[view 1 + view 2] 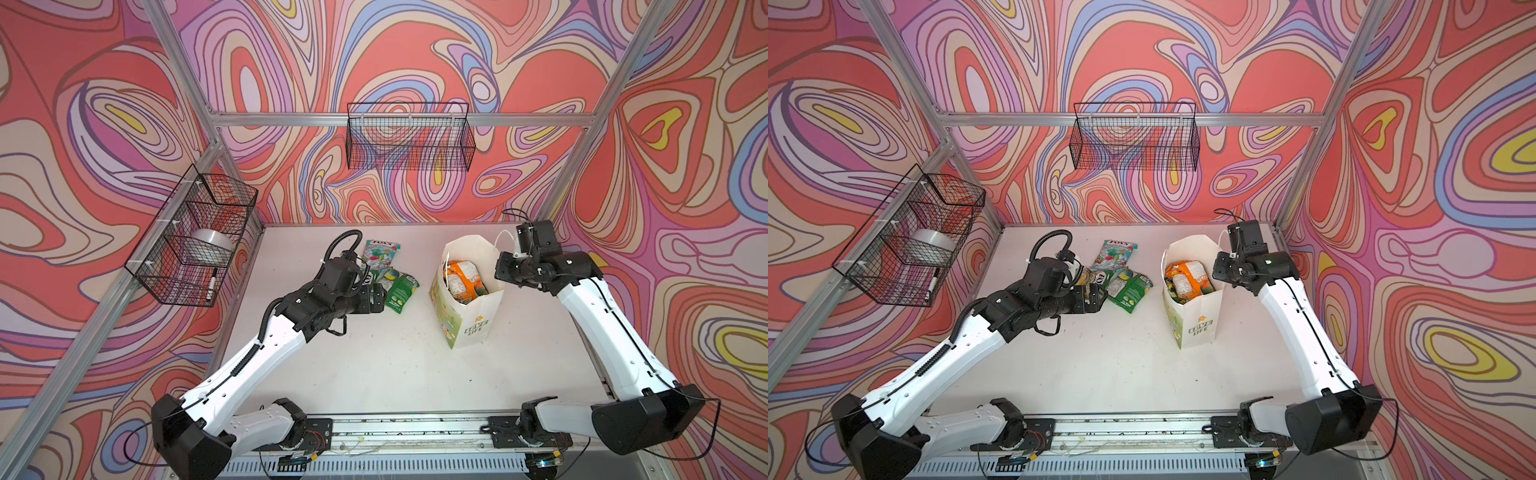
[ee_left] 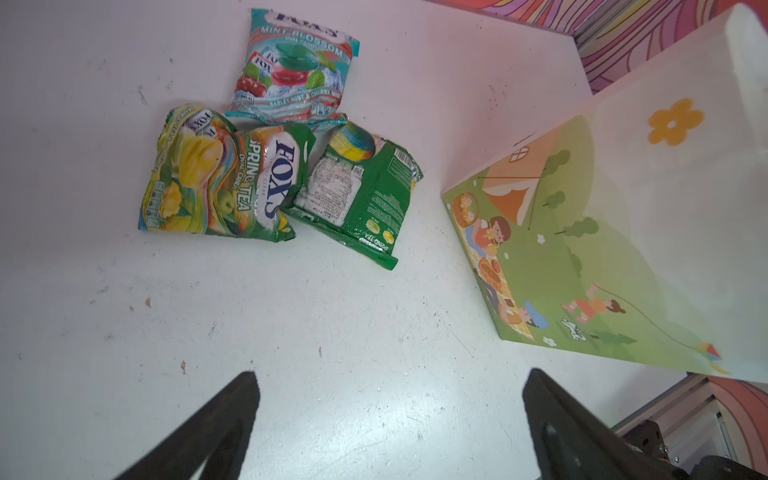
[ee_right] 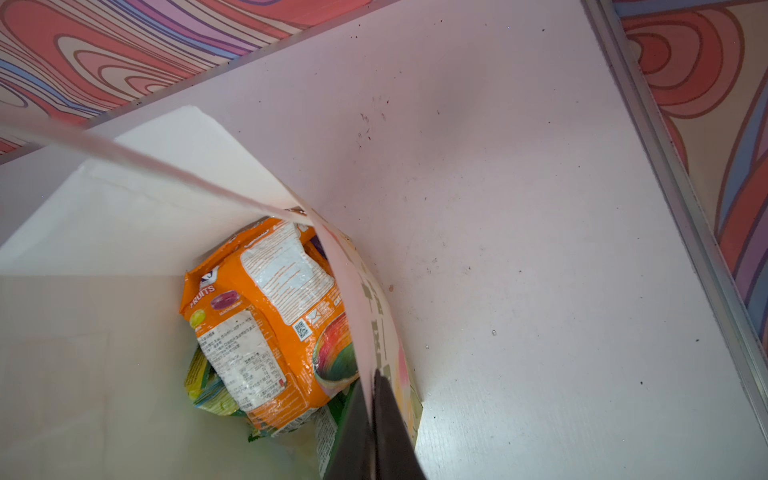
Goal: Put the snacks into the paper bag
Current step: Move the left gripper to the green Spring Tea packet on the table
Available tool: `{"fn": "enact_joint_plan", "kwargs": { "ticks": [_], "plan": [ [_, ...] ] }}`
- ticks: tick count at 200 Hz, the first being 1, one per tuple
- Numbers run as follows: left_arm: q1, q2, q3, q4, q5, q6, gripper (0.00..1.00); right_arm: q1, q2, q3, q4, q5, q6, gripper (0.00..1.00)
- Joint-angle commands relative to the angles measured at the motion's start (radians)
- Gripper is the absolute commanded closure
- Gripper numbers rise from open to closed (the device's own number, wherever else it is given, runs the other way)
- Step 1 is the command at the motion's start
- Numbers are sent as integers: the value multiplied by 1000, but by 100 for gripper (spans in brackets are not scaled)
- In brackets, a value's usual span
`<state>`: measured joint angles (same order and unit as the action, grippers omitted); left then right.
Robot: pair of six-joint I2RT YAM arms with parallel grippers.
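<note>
Right now your paper bag [image 1: 461, 324] stands upright on the right half of the white desk [image 1: 374, 365]. Its mouth is open, and an orange packet [image 3: 270, 316] lies on top of other green-printed snacks inside. Your right fingers [image 3: 390, 428] are pinched together on the bag's rim, with the paper wall between them. Three snacks lie on the desk left of the bag, apart from it. A teal-red mint packet [image 2: 293, 66] is farthest back, then a yellow-green Spring Tea packet [image 2: 216, 183] and a green packet [image 2: 357, 195] lying back side up, each touching its neighbour. Your left fingers [image 2: 224, 428] are spread wide, hold nothing and hover above the desk near that cluster. A black wire basket [image 1: 409, 137] hangs on the back wall, and a second wire basket [image 1: 166, 266] hangs on the left wall.
</note>
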<state>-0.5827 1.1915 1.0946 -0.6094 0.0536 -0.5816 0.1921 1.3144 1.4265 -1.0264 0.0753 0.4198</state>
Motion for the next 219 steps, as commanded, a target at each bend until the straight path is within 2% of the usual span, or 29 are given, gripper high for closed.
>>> {"fn": "enact_joint_plan", "kwargs": {
  "ticks": [1,33,61,82,109,155,179,219],
  "plan": [
    [44,65,-40,-3,87,-51,0,8,-43,2,-23,-28,6,100],
    [131,164,-44,-9,3,-25,0,8,-52,-28,0,-78,7,100],
    [225,324,22,0,-15,8,0,8,-47,-43,22,-113,11,100],
    [226,441,96,25,-59,64,0,9,-58,-51,33,-123,14,100],
    [226,605,245,-38,-105,161,0,8,-66,-48,24,-128,5,100],
    [227,776,429,-121,-247,244,0,9,-90,-69,27,-129,1,100],
    [229,864,523,-147,-241,274,0,9,-96,-79,35,-123,1,100],
    [254,980,625,-208,-149,273,0,8,-103,-82,37,-124,-3,100]
  ]
}}
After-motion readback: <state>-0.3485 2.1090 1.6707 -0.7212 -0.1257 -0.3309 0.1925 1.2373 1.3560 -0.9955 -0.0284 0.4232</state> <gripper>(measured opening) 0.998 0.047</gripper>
